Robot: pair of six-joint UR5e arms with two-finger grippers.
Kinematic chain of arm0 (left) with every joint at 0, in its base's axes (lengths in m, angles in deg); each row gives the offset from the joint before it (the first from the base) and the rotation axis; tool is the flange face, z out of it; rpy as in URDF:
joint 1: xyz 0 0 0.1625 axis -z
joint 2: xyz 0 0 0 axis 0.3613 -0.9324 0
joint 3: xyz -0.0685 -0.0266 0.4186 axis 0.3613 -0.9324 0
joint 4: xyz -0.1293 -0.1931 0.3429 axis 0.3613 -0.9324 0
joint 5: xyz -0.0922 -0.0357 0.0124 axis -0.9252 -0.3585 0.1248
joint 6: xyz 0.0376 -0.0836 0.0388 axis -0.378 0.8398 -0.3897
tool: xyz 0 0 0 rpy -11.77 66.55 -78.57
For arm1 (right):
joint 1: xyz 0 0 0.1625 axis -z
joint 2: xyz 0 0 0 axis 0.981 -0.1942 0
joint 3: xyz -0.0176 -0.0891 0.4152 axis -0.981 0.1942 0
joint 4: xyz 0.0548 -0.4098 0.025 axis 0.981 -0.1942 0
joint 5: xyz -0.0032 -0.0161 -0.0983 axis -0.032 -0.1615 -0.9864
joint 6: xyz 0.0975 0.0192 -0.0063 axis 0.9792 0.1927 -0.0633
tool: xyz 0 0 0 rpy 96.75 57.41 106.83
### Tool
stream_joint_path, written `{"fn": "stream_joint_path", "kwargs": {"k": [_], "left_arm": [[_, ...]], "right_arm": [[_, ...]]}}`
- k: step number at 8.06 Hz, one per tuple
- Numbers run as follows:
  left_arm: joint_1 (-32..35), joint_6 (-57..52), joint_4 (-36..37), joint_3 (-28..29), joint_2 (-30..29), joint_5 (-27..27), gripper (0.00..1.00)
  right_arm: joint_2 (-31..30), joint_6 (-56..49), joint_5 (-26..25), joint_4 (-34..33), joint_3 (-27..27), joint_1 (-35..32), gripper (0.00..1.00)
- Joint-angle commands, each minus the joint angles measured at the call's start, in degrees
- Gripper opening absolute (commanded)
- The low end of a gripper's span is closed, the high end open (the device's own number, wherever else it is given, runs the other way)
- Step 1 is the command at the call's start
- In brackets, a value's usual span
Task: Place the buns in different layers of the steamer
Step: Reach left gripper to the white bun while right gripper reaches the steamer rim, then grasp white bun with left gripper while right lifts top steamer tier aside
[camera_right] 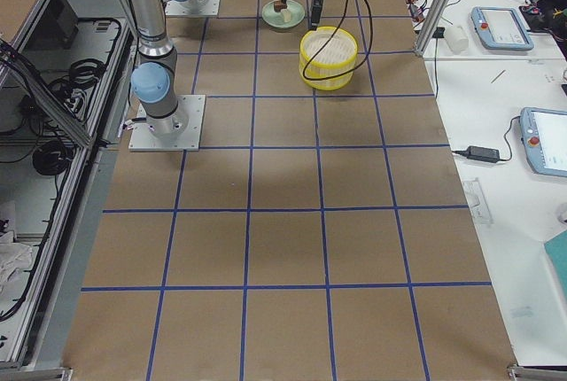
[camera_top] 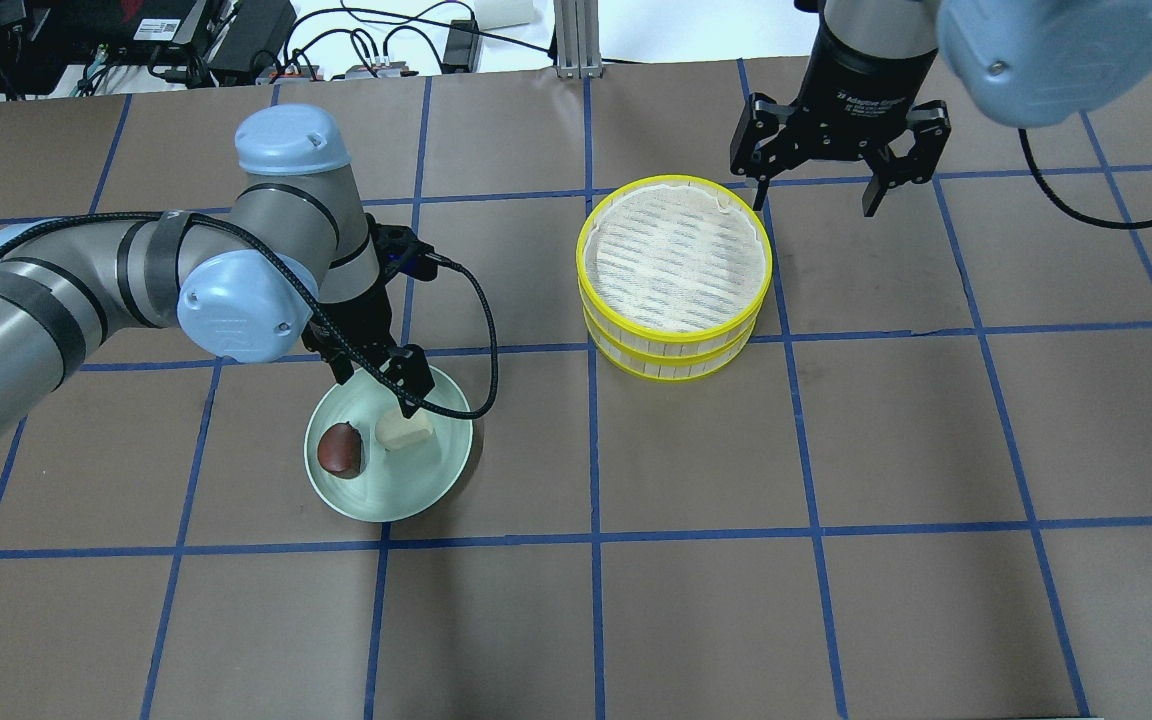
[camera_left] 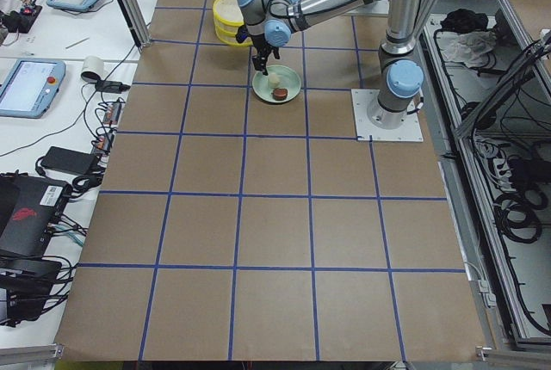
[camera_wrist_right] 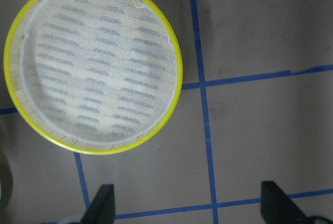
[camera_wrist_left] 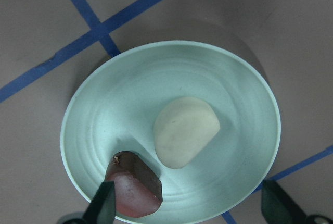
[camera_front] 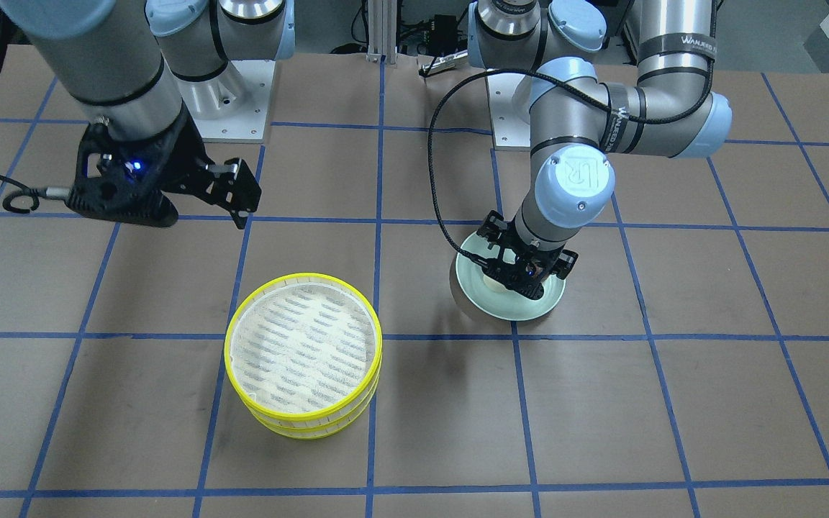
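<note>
The cream-white bun (camera_top: 404,432) and the reddish-brown bun (camera_top: 340,449) lie side by side on a pale green plate (camera_top: 431,480). My left gripper (camera_top: 376,388) hangs open just above the plate, holding nothing. In the left wrist view the cream bun (camera_wrist_left: 184,130) sits mid-plate and the brown bun (camera_wrist_left: 135,187) lies near one fingertip (camera_wrist_left: 104,206). The steamer (camera_top: 676,260), a stack of yellow-rimmed trays, has an empty top layer (camera_wrist_right: 93,62). My right gripper (camera_top: 816,198) is open and empty, raised beyond the steamer's far right side.
The brown table is marked with a blue tape grid (camera_top: 591,440). The two arm bases (camera_front: 227,93) stand at the robot's edge of the table. A black cable (camera_top: 481,330) loops off the left wrist beside the plate. A bench with tablets (camera_right: 545,137) runs along one side of the table.
</note>
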Motion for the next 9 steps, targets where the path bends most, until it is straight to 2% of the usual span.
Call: {"fn": "stream_joint_path", "kwargs": {"k": [1,2,4,5,6,7,8,9], "left_arm": [[0.0,-1.44,0.17,-0.51,-4.03,0.04,1.0],[0.0,-1.35,0.26,-0.51,-5.09,-0.05,1.0],[0.0,-1.35,0.35,-0.94,-6.68,-0.14,0.94],[0.0,-1.35,0.7,-1.03,-7.29,-0.14,0.93],[0.0,-1.27,2.01,-1.03,-8.17,-0.14,0.92],[0.0,-1.44,2.54,-0.95,-8.7,-0.31,0.79],[0.0,-1.62,2.46,-0.86,-8.79,-0.31,0.45],[0.0,-1.44,2.37,-0.34,-8.7,-0.4,0.07]], "right_arm": [[7.68,0.2,0.25,-16.8,-7.95,-0.09,1.0],[10.32,-0.06,0.16,-22.97,-10.78,-0.09,1.0],[13.15,-0.16,0.16,-25.93,-11.86,-0.09,1.0],[13.16,-0.24,0.16,-25.93,-11.86,-0.09,0.78],[13.08,-0.24,0.16,-25.76,-11.86,-0.09,0.44],[12.81,-0.42,0.16,-25.67,-11.86,-0.09,0.18],[12.72,-0.42,-0.1,-25.67,-11.86,-0.09,0.07],[12.64,-0.42,-0.54,-25.67,-11.78,-0.09,0.03]]}}
